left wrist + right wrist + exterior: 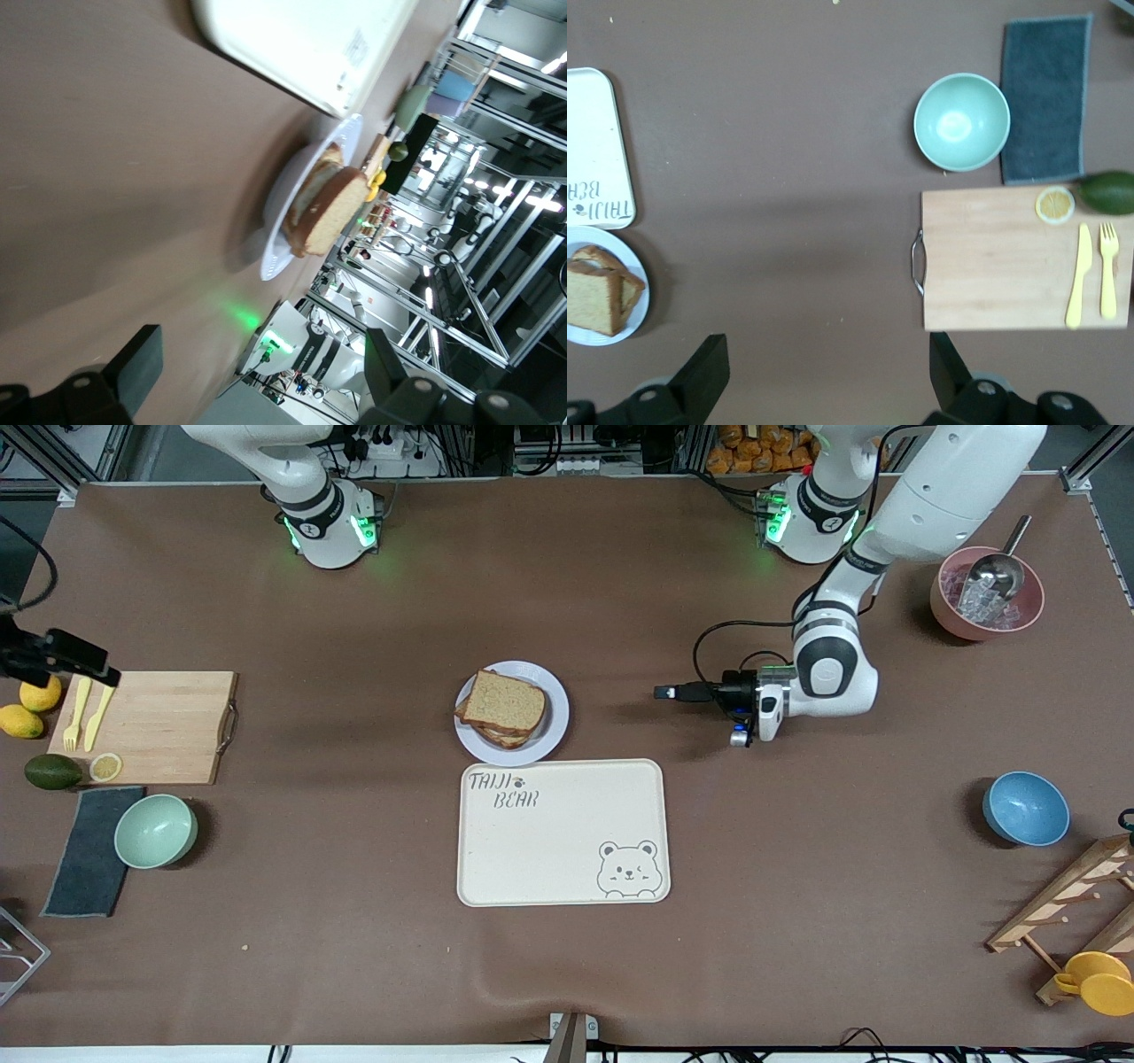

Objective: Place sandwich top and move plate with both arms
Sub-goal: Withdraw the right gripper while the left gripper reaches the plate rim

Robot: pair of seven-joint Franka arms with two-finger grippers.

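Left end effector (663,692), fingers spread and empty, hovers over bare worktop (620,602) beside the plate (551,731); the right end effector (824,372), equally spread, moves high over its own end. The sandwich top (505,701) already caps the stack, slightly askew. An uneven two-sided lift could tip the plate and slide the bread off. Brown matting covers the worktop; racking surrounds it.

You're facing a table (567,974) under a brown cover, straight at its near edge. Aluminium framing (496,292) rises around it, lit by bright overhead strip lights (532,199). Cables (850,1036) trail below.
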